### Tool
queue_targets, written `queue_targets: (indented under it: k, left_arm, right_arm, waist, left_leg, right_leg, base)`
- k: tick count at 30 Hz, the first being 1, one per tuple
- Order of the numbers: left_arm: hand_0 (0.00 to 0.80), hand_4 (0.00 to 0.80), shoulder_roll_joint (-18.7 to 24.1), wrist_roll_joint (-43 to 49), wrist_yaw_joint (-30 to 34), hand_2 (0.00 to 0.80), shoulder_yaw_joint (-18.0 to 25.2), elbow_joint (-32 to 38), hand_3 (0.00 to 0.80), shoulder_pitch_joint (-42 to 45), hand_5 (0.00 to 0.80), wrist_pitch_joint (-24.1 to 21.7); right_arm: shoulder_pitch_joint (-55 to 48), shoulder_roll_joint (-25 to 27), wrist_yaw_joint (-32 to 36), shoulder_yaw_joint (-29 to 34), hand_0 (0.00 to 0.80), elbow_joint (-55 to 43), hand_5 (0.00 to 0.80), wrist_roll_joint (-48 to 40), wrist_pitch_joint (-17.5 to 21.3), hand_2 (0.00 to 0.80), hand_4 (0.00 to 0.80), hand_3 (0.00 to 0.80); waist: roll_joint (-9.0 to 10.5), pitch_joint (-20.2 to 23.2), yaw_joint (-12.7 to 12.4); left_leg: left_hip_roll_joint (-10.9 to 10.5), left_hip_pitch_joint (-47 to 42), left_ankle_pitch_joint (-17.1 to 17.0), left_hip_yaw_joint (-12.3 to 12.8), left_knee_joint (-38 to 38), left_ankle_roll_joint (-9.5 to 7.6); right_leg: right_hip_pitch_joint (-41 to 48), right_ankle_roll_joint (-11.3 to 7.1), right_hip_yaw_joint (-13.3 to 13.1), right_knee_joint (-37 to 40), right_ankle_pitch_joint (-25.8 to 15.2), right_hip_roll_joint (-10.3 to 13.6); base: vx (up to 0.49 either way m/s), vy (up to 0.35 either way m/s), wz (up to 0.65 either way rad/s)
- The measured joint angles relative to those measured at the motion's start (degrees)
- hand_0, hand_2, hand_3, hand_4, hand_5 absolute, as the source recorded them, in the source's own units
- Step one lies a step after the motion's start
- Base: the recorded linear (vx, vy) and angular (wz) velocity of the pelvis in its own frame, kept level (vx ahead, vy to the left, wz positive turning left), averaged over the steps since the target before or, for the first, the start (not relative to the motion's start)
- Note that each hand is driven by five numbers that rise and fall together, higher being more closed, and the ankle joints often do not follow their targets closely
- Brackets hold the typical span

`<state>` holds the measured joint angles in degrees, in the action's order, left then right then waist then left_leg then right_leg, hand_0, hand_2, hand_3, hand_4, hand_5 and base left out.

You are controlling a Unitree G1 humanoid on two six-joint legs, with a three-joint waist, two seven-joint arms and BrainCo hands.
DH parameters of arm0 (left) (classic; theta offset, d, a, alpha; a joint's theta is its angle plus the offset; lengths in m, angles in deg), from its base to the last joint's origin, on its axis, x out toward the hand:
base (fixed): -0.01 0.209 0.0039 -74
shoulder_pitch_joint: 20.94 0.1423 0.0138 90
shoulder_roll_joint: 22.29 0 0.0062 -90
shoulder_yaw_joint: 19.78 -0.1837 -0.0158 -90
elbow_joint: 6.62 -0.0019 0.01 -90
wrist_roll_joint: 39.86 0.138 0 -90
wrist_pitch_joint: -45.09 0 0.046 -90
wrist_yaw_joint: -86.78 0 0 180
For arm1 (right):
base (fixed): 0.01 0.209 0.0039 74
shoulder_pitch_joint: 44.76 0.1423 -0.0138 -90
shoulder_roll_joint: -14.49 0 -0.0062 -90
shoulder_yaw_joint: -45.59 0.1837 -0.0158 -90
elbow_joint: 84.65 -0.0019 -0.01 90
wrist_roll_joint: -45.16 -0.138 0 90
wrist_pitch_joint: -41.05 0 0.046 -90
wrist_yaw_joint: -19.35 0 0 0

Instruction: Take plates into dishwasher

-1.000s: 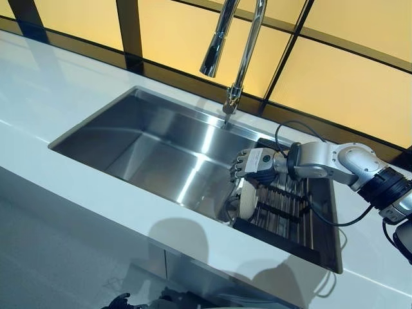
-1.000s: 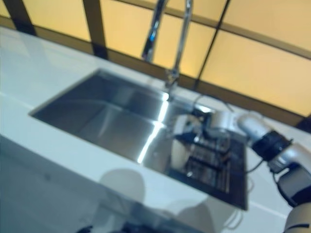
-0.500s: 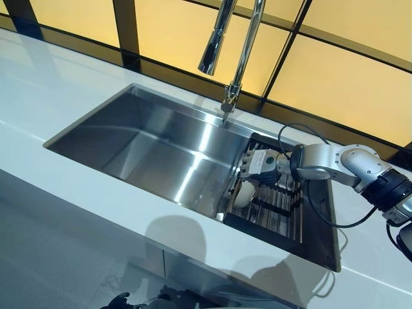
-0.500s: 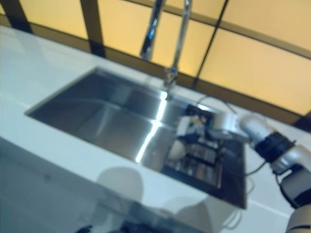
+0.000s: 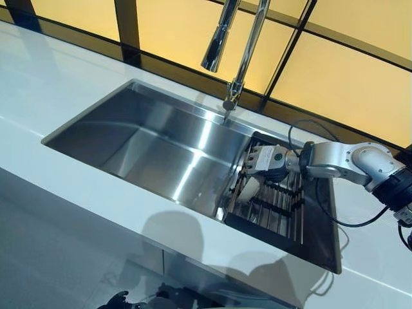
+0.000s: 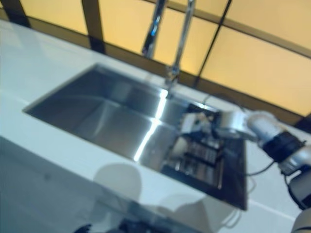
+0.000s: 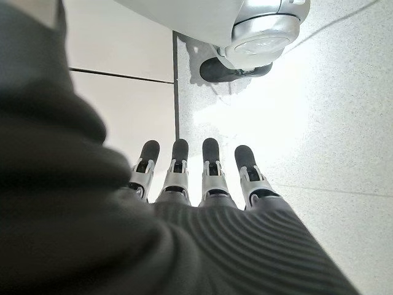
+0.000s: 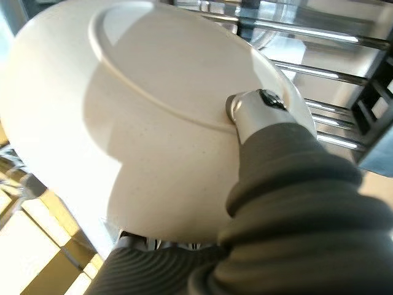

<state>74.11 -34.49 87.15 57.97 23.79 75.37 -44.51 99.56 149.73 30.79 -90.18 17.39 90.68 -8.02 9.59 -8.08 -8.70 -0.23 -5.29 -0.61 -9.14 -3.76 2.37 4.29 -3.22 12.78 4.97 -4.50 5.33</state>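
A: Judging the job as barely begun, am I right? No dishwasher is showing anywhere.

B: Agreed. The right hand (image 5: 267, 160) is reaching over the black slatted drying rack (image 5: 309, 222) at the right end of the stainless steel sink (image 5: 122, 138), and the round cream-white ceramic plate (image 8: 153, 117) is sitting upright in that rack, at its left edge. Carrying it to the dishwasher is all still lying ahead.

A: Is the hand actually gripping it?

B: The head views are only showing the hand above the plate. The right wrist view is showing the thumb pressing on the plate's underside with the rest of the hand behind it, so I am reading that as a pinch on the plate.

A: And the left hand (image 7: 196, 178)?

B: Its wrist view is showing it best: fingers straight, relaxed, hanging over pale speckled floor (image 7: 331, 110), holding nothing.
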Motion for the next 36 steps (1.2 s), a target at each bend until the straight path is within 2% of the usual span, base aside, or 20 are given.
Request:
queue_targets:
  k: [5,10,14,18,19,21,23,26,29,31,32,33,34,36]
  left_arm:
    - [0.000,0.000,0.1,0.0,0.0,0.000,0.0,0.0,0.000,-0.1,0.000,-0.1]
    - [0.000,0.000,0.3,0.0,0.0,0.000,0.0,-0.1,0.000,-0.2,0.000,-0.1]
    - [0.000,0.000,0.2,-0.1,-0.1,0.000,0.0,-0.1,0.000,-0.3,0.000,-0.4]
    - [0.000,0.000,0.1,-0.1,-0.2,0.000,0.0,-0.3,0.000,-0.9,0.000,-0.9]
    - [0.000,0.000,0.1,-0.1,-0.2,0.000,0.0,-0.3,0.000,-1.3,0.000,-0.9]
    - [0.000,0.000,0.0,-0.1,-0.1,0.000,0.0,-0.4,0.000,-1.4,0.000,-1.2]
    - [0.000,0.000,-0.4,-0.1,-0.1,0.000,0.0,-0.9,0.000,-1.5,0.000,-1.3]
    - [0.000,0.000,-1.1,0.0,0.0,0.000,-0.1,-2.1,0.000,-2.2,0.000,-1.2]
    - [0.000,0.000,-1.0,-0.1,0.0,0.000,-0.3,-2.7,0.000,-2.3,0.000,-1.1]
    - [0.000,0.000,-0.9,-0.1,-0.2,0.000,-0.7,-2.8,0.000,-2.6,0.000,-0.8]
    - [0.000,0.000,-1.2,-0.1,-0.1,0.000,-1.2,-3.4,0.000,-2.6,0.000,-0.6]
    - [0.000,0.000,-1.8,-0.1,-0.1,0.000,-1.3,-4.0,0.000,-2.7,0.000,-0.6]
    - [0.000,0.000,-2.7,-0.7,-0.2,0.000,-1.7,-4.7,0.000,-2.8,0.000,-0.5]
    - [0.000,0.000,-2.6,-1.5,-0.2,0.000,-3.4,-5.0,0.000,-3.2,0.000,-0.6]
  right_arm:
    - [0.1,4.0,-4.1,3.8,0.800,-0.5,0.800,1.1,-0.1,0.800,0.800,0.800]
    - [0.1,7.3,-10.5,4.9,0.800,-0.6,0.800,4.2,-0.1,0.800,0.800,0.800]
    - [-0.1,10.6,-18.2,6.1,0.800,-0.5,0.800,6.7,-1.6,0.800,0.800,0.800]
    - [-3.6,14.6,-25.4,12.9,0.800,-0.6,0.800,6.6,-4.3,0.800,0.800,0.800]
    - [-6.7,15.9,-27.0,16.4,0.800,-0.5,0.800,5.4,-5.3,0.800,0.800,0.800]
    - [-11.6,16.5,-28.8,22.4,0.800,-0.1,0.800,0.8,-7.0,0.800,0.800,0.800]
    - [-17.4,16.5,-31.4,30.3,0.800,0.5,0.800,-7.1,-9.6,0.800,0.800,0.800]
    - [-26.5,14.6,-34.7,41.4,0.800,0.4,0.800,-16.6,-11.4,0.800,0.800,0.800]
    - [-29.7,11.0,-35.4,46.0,0.800,0.3,0.800,-24.5,-15.0,0.800,0.800,0.800]
    - [-30.2,5.9,-35.4,48.0,0.800,0.0,0.800,-31.3,-17.5,0.800,0.800,0.800]
    - [-30.7,4.4,-35.4,48.3,0.800,-0.3,0.800,-34.4,-18.5,0.800,0.800,0.800]
    - [-31.2,3.4,-35.2,48.7,0.800,-0.5,0.800,-36.6,-19.2,0.800,0.800,0.800]
    - [-31.6,2.2,-35.0,49.6,0.800,-1.1,0.800,-40.2,-20.5,0.800,0.800,0.800]
    - [-31.6,0.6,-34.1,51.0,0.800,-1.8,0.800,-46.1,-21.9,0.800,0.800,0.800]
  waist:
    - [0.07,0.0,0.5]
    - [0.38,-0.1,2.5]
    - [0.56,-0.1,4.8]
    - [0.53,-0.1,6.6]
    - [0.48,-0.2,6.8]
    - [0.07,-0.5,8.0]
    - [-1.24,-1.3,9.4]
    - [-2.56,-1.9,11.1]
    - [-3.00,-1.9,12.3]
    - [-3.40,-2.0,12.2]
    - [-4.00,-2.1,12.6]
    - [-5.20,-1.9,12.6]
    - [-7.21,-1.7,12.2]
    - [-7.94,-1.4,11.8]
  left_leg:
    - [0.0,-0.3,-0.1,1.8,-0.5,-0.18]
    - [-0.1,-1.2,0.1,3.9,-1.0,-0.62]
    - [-0.3,-2.1,0.6,5.7,-1.0,-1.08]
    - [-0.8,-2.1,1.2,7.7,-1.0,-2.05]
    - [-0.8,-2.1,1.3,8.1,-1.0,-2.23]
    - [-0.4,-2.2,1.3,8.8,-1.1,-2.66]
    - [-0.2,-2.5,1.5,10.4,-1.3,-3.35]
    - [-0.7,-3.2,1.4,12.5,-1.1,-4.24]
    - [-1.3,-3.7,1.8,16.6,-1.1,-4.85]
    - [-0.4,-4.0,1.9,20.0,-1.2,-5.04]
    - [0.1,-4.1,2.1,20.6,-1.4,-5.35]
    - [1.4,-4.1,1.8,22.3,-1.2,-4.93]
    - [3.5,-4.0,1.9,24.3,-1.1,-4.41]
    - [4.7,-4.0,1.8,26.4,-1.0,-4.07]
  right_leg:
    - [-0.6,-0.14,-1.4,0.0,-0.3,0.0]
    - [-0.7,-0.39,-3.0,-0.1,-0.6,0.0]
    - [-1.0,-0.62,-4.7,-0.2,-1.1,0.2]
    - [-2.6,-1.05,-5.9,-1.6,-1.7,0.5]
    - [-2.9,-1.60,-6.1,-1.8,-2.2,0.5]
    - [-3.6,-2.81,-6.2,-2.5,-3.3,0.5]
    - [-4.5,-4.63,-6.3,-2.8,-5.8,0.3]
    - [-5.8,-5.17,-6.2,-4.3,-7.0,0.5]
    - [-7.0,-5.19,-5.6,-3.6,-8.7,0.7]
    - [-7.7,-5.42,-4.5,-2.5,-11.1,-0.2]
    - [-7.8,-5.27,-2.2,-3.7,-9.3,-0.1]
    - [-8.3,-4.53,-0.3,-7.1,-6.9,0.0]
    - [-8.8,-4.35,0.8,-11.6,-4.3,0.2]
    - [-7.7,-4.89,1.9,-14.8,-1.1,3.0]
  base:
    - [-0.042,0.093,-0.13]
    - [-0.058,0.111,-0.19]
    - [-0.067,0.140,-0.24]
    - [-0.063,0.166,-0.27]
    - [-0.053,0.197,-0.29]
    - [-0.029,0.125,-0.23]
    - [-0.045,0.134,-0.39]
    - [-0.072,0.096,-0.38]
    - [-0.106,0.047,-0.61]
    - [-0.119,0.033,-0.75]
    - [-0.106,0.018,-0.54]
    - [-0.121,0.002,-0.53]
    - [-0.135,-0.010,-0.64]
    - [-0.094,-0.032,-0.61]
